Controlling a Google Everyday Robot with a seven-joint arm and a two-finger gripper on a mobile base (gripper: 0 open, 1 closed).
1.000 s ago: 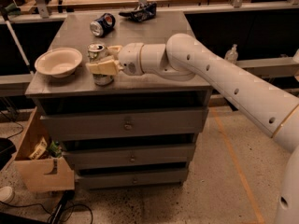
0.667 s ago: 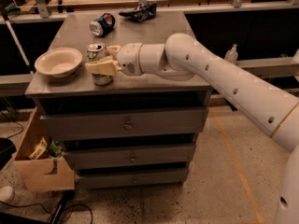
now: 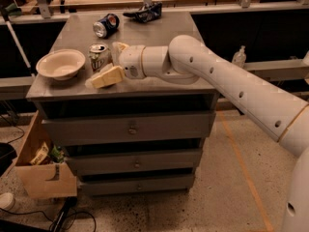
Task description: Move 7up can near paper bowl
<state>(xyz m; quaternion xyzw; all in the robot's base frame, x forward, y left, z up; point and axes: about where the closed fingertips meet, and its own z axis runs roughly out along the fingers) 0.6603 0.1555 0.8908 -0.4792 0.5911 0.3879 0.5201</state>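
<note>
Standing upright just right of the shallow cream-white paper bowl (image 3: pixel 60 65), the slim white-and-green 7up can (image 3: pixel 99 56) sits between the spread-apart cream fingers of the white arm's gripper (image 3: pixel 105 64). It looks close enough to count as placed. The grey metal cabinet top (image 3: pixel 159 33) also holds a tipped blue-and-red can (image 3: pixel 106 25), and a cardboard box (image 3: pixel 43 178) sits on the floor.

No lettering reads anywhere here. The 7up can (image 3: pixel 99 57) shows green-and-white markings, but not a word of them comes through. The blue-and-red can (image 3: pixel 106 25) is the same: colours only, brand illegible. The gripper (image 3: pixel 108 64) sits right at the 7up can, with no readable marking on it.
</note>
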